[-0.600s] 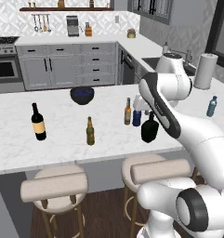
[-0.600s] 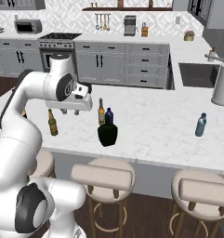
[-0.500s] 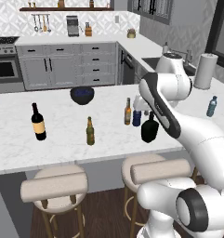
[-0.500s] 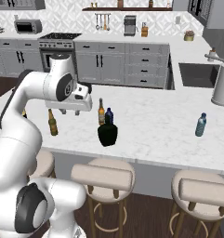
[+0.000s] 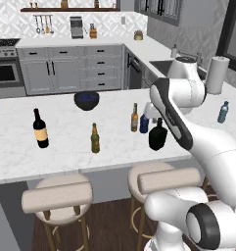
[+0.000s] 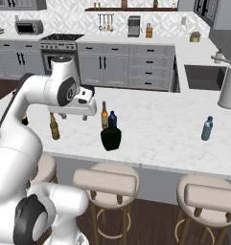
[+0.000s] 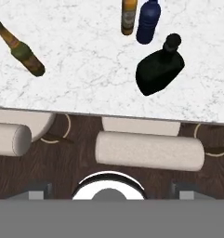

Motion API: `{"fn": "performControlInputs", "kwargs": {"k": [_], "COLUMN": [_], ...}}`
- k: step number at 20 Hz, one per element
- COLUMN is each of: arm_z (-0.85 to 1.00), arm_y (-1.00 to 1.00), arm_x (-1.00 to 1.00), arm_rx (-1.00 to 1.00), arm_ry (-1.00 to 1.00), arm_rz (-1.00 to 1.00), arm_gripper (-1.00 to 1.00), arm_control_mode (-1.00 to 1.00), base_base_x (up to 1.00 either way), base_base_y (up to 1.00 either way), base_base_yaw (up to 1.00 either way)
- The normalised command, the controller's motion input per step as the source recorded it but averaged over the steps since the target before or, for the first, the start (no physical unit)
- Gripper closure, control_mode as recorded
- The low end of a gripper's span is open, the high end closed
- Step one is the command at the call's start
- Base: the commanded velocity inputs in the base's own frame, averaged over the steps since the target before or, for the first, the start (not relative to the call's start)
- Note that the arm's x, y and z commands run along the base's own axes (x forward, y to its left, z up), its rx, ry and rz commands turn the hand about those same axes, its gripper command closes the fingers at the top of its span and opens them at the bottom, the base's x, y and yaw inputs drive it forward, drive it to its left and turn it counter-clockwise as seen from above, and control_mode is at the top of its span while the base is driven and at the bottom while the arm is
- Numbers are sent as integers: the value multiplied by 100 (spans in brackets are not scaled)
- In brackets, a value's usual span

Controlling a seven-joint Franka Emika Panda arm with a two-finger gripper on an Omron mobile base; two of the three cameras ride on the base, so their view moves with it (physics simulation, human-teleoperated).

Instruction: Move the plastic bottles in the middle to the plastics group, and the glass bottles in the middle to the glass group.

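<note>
The squat black glass flask (image 5: 158,136), near the surface's front edge, looks heavy, rigid and slick; its short neck (image 7: 171,42) seems the surest hold. The hand (image 6: 77,114) hovers with fingers spread apart, holding nothing.

— Middle cluster? 
— Black flask (image 5: 158,136), dark blue bottle (image 5: 144,123) and amber beer bottle (image 5: 134,117), upright, close together.
— Groups? 
— Wine bottle (image 5: 40,129) and olive beer bottle (image 5: 95,138) left; water bottle (image 5: 223,112), seemingly upright, far right.

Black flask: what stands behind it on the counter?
Behind the black flask stand the small blue bottle and the amber beer bottle, side by side. In the right base view the flask covers the blue bottle's base.
</note>
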Motion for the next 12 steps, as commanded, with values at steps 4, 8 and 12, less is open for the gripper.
{"fn": "performControlInputs", "kwargs": {"k": [4,8,12], "arm_z": [2,0,0], "arm_y": [-43,-46,-21], "arm_x": [0,25,81], "arm_rx": [0,0,-1], "arm_ry": [-38,-26,2], "arm_rz": [0,0,0], "arm_gripper": [-100,-100,-100], "arm_control_mode": [-100,-100,-100], "base_base_x": [0,0,0], "base_base_y": [0,0,0], "base_base_yaw": [0,0,0]}}
